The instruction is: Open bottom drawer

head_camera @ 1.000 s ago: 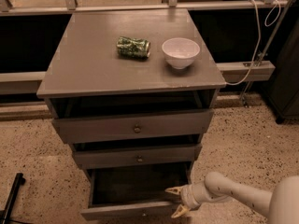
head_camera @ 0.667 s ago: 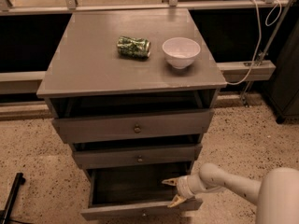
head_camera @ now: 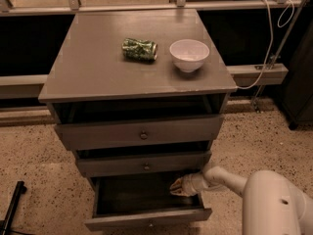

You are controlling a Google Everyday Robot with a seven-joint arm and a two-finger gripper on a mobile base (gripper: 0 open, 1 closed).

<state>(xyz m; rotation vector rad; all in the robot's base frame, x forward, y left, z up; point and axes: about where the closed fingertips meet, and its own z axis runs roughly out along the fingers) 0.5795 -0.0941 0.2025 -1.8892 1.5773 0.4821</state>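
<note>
The bottom drawer of the grey cabinet is pulled out, and its dark inside shows. Its front runs along the lower edge of the view; the knob is hard to make out. My gripper is at the end of the white arm coming from the lower right. It is over the drawer's right rear part, just below the middle drawer's front. It holds nothing that I can see.
The top drawer and the middle drawer are partly open. On the cabinet top lie a crushed green can and a white bowl. A white cable hangs at the right. A black bar is at the lower left.
The gripper has moved back, from the drawer's front right corner to over its right rear part. The drawer stays pulled out.
</note>
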